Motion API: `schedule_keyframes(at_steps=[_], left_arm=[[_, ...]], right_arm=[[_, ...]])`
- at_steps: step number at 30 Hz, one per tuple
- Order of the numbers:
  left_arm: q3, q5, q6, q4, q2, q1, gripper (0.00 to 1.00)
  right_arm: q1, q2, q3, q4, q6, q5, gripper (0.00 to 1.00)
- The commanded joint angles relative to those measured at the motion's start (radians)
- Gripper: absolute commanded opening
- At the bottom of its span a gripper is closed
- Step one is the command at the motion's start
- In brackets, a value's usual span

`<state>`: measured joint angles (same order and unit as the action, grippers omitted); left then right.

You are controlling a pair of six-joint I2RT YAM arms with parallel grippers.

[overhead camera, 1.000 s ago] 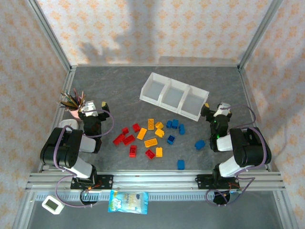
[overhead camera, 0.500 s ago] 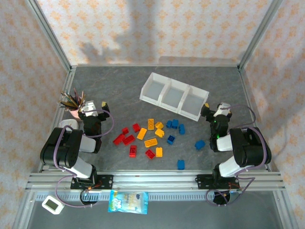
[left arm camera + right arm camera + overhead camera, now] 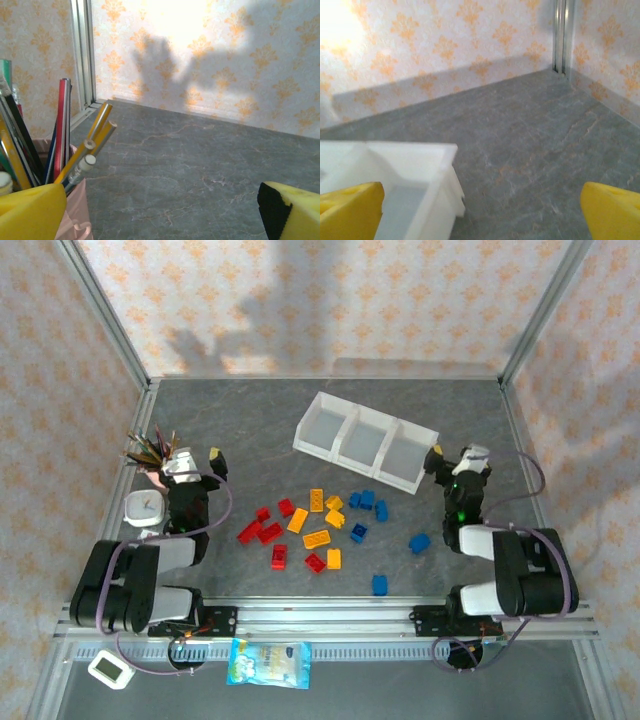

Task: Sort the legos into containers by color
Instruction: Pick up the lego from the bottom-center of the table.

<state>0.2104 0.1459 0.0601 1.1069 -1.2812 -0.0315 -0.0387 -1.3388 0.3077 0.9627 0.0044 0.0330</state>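
The legos (image 3: pixel 316 538) lie on the gray table (image 3: pixel 250 420) between my two arms: red ones left, yellow-orange in the middle, blue right. A bit farther, my left gripper (image 3: pixel 195 458) sits by the pink pencil cup (image 3: pixel 75 215), fingers spread wide, holding nothing. My right gripper (image 3: pixel 457 455) is spread wide too, holding nothing, just beside the right end of the white tray (image 3: pixel 345 432).
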Motion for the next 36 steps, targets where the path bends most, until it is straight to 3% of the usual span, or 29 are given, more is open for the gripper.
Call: schedule_keyframes(at_steps=[1,5,9,11,21,29,36], left_arm=[[0.040,0.000,0.071,-0.164,0.092,0.007,1.00],[0.085,-0.037,0.152,-0.287,0.177,0.008,1.00],[0.143,-0.008,0.366,-0.467,0.235,0.008,1.00],[0.129,-0.004,0.447,-0.475,0.255,0.010,1.00],[0.202,-0.323,0.587,-0.717,0.327,-0.004,0.99],[0.272,-0.390,0.562,-0.930,0.372,-0.178,0.99],[0.309,-0.427,0.573,-1.049,0.378,-0.343,0.99]], right_arm=[[0.002,0.090,0.060,-0.210,0.075,0.023,1.00],[0.008,0.184,0.120,-0.420,0.282,0.062,1.00],[0.014,0.253,0.132,-0.550,0.416,-0.032,1.00],[0.016,0.275,0.148,-0.607,0.439,-0.054,1.00],[-0.050,0.259,0.335,-0.982,0.403,-0.144,1.00],[-0.182,0.216,0.427,-1.250,0.385,-0.161,1.00],[-0.412,0.187,0.454,-1.419,0.480,-0.074,1.00]])
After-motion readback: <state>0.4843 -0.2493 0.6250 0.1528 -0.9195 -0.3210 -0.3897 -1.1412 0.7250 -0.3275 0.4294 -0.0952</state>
